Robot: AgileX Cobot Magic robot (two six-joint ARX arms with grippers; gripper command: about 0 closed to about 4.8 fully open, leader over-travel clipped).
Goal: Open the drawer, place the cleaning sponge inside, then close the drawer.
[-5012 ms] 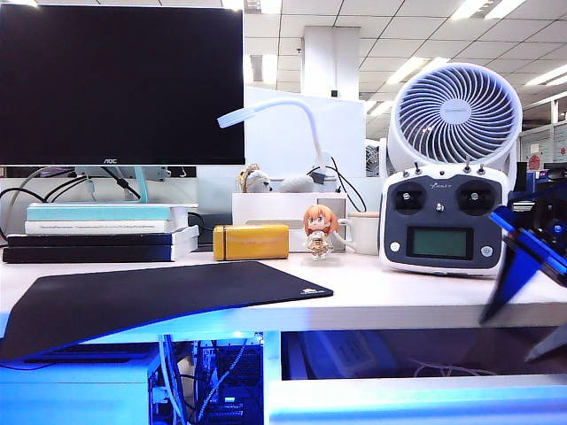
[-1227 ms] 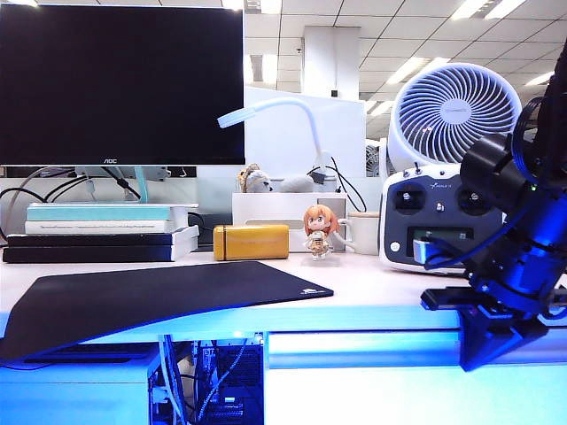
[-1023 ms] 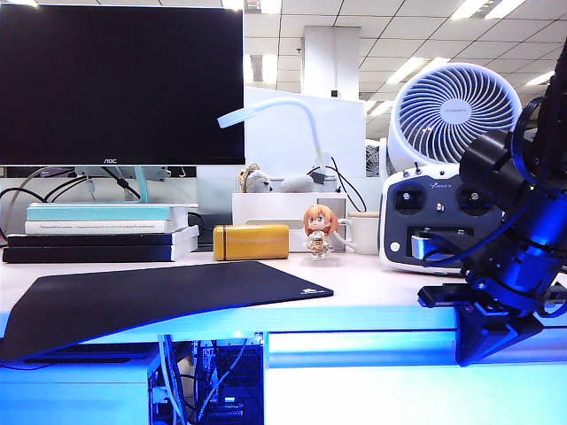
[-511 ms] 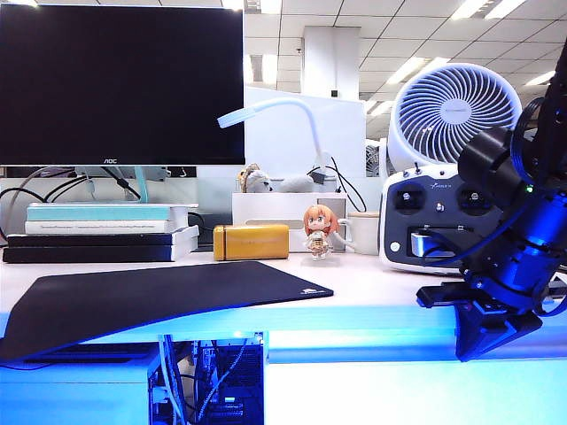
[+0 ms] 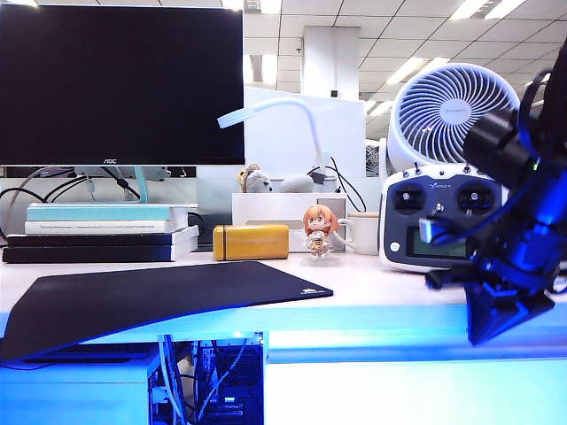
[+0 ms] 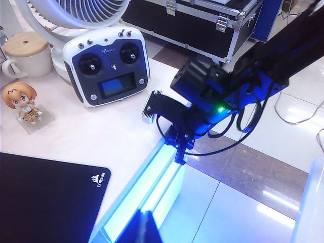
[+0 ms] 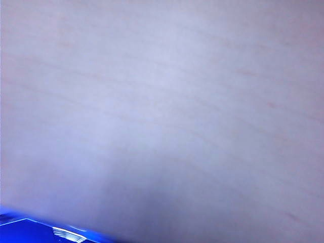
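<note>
The right gripper [image 5: 498, 320] hangs at the right end of the desk front, its dark fingers pressed together and pointing down at the desk edge [image 5: 372, 319], holding nothing. In the left wrist view the same gripper [image 6: 179, 152] tapers to a closed tip right at the glowing blue edge, beside the drawer [image 6: 152, 190]. The right wrist view is filled by a pale, blurred surface very close to the lens, with only a sliver of blue at one corner.

The drawer [image 5: 407, 390] sits directly below the desktop, its flat white front tinted blue and flush with the desk, so it is shut. The sponge is not visible in any view.

The left gripper shows only as a dark blue tip [image 6: 142, 230] at the rim of its own wrist view, too little to tell whether it is open or closed; it is above the desk's front edge, near the corner of the black mouse mat [image 6: 45, 195].

Just behind the right gripper stands a white remote control [image 5: 438, 217] with two joysticks, in front of a round white fan [image 5: 456, 111]. Further left are a small figurine [image 5: 320, 232], a mug [image 5: 361, 232], a mustard-yellow case [image 5: 252, 242], a stack of books [image 5: 102, 232] and a dark monitor [image 5: 120, 84]
</note>
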